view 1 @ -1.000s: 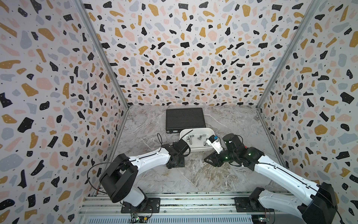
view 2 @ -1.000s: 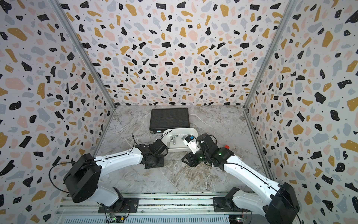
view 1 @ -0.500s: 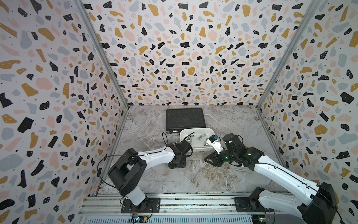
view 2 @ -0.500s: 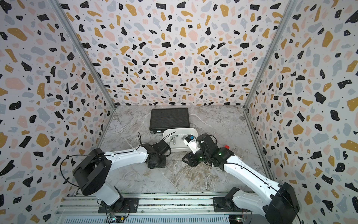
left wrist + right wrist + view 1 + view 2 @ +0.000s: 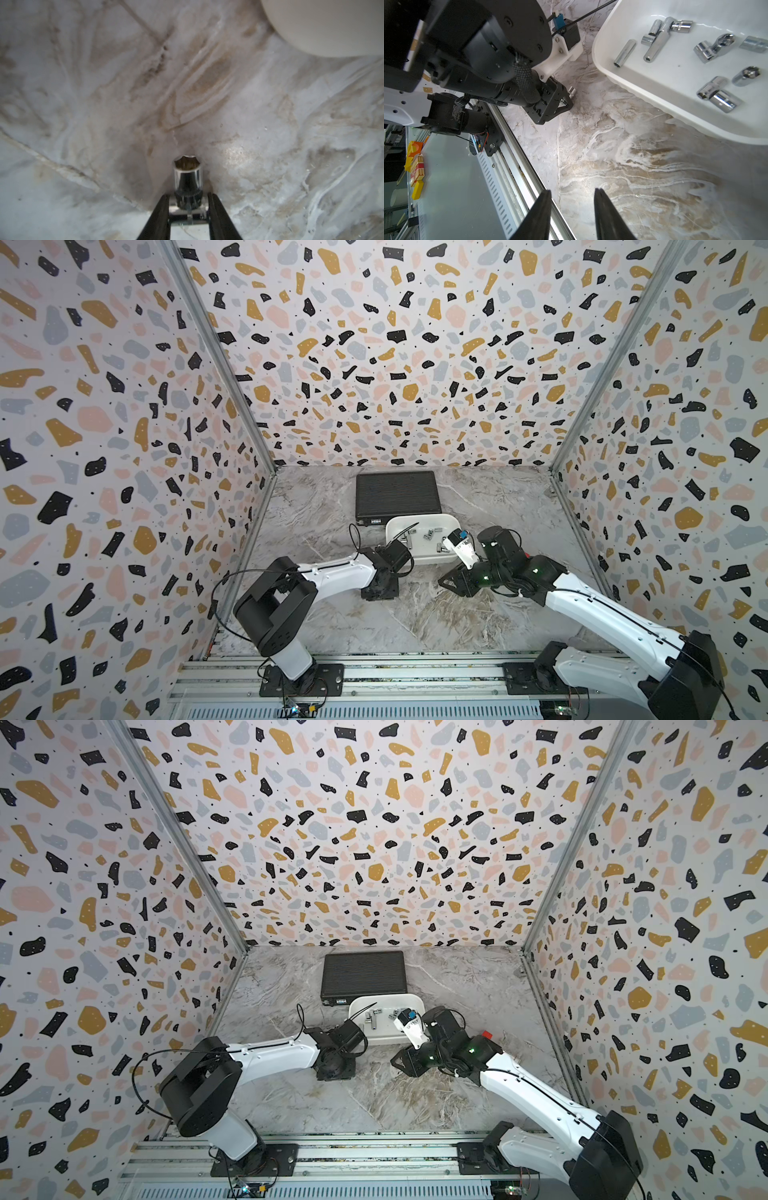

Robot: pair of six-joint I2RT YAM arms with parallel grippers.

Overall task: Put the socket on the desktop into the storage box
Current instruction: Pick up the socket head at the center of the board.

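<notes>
A chrome socket (image 5: 188, 176) lies on the marble desktop (image 5: 270, 145) with its hex opening facing away from my left wrist. My left gripper (image 5: 188, 195) is shut on the socket's rear end, one black finger on each side. In both top views the left gripper (image 5: 380, 593) is low on the desktop, just in front of the white storage box (image 5: 395, 531). From the right wrist, the socket (image 5: 572, 91) pokes out past the left fingertips. My right gripper (image 5: 572, 190) is open and empty above the desktop, in front of the box's right end.
Several chrome sockets (image 5: 714, 47) lie inside the storage box (image 5: 600, 41). A black ribbed case (image 5: 397, 493) lies behind it. Terrazzo walls close three sides, and an aluminium rail (image 5: 395, 672) runs along the front edge.
My left gripper's jaws have narrowed onto the socket, and the left arm's elbow has swung inward. The right arm has not moved.
</notes>
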